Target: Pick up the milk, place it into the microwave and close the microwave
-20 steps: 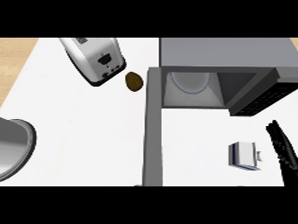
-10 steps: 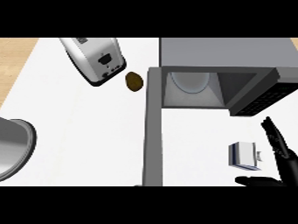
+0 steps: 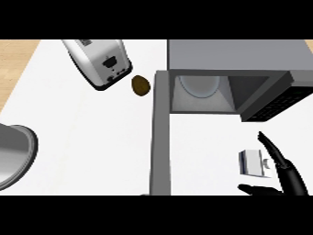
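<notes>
We find the small white milk carton (image 3: 251, 163) lying just left of our black right hand (image 3: 284, 170), fingers straight and thumb spread; its long axis seems to point toward the hand.

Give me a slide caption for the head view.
Right hand open beside the milk carton on the counter, in front of the open microwave.

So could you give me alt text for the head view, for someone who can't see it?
The robot's right hand, fingers straight, reaches beside a small milk carton on a white counter, in front of an open microwave. A toaster, a brown potato and a metal pot sit to the left.
</notes>
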Available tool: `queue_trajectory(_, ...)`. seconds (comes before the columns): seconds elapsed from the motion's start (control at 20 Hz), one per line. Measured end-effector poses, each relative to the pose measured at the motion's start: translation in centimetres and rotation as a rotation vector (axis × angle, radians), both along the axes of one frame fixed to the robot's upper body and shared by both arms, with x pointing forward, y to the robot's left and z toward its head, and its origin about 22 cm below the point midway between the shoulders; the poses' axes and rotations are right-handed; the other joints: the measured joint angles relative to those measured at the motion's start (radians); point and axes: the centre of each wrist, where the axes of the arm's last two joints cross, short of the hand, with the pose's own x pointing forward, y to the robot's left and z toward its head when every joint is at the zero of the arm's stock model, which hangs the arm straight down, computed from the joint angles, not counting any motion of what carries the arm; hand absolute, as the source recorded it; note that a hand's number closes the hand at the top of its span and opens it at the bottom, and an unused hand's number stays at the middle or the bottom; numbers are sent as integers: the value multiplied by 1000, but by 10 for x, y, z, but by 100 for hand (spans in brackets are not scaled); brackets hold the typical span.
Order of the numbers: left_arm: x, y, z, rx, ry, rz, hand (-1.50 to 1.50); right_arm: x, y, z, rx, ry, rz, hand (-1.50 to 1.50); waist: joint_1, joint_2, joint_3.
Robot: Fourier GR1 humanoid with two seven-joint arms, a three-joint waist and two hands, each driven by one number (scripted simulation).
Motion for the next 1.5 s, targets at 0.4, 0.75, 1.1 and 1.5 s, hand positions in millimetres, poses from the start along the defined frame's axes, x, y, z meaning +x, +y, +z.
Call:
queue_trajectory(0.4, -1, -1, 4, -6, -2, -11, -150, 13, -7, -23, -103, -8, -48, 150, 4, 1, 1)
queue_trajectory(0.75, -4, 6, -7, -10, -11, -10, -150, 16, -20, -33, -228, 22, -58, 150, 8, -1, -2)
queue_trajectory(1.1, -5, 10, -7, -16, -5, -21, -150, 56, 11, -32, -269, 3, -62, 150, 11, 1, -4)
queue_trajectory(1.5, -11, 12, -9, -30, 0, -28, -150, 96, 50, -21, -199, -66, -61, 150, 18, 6, 2)
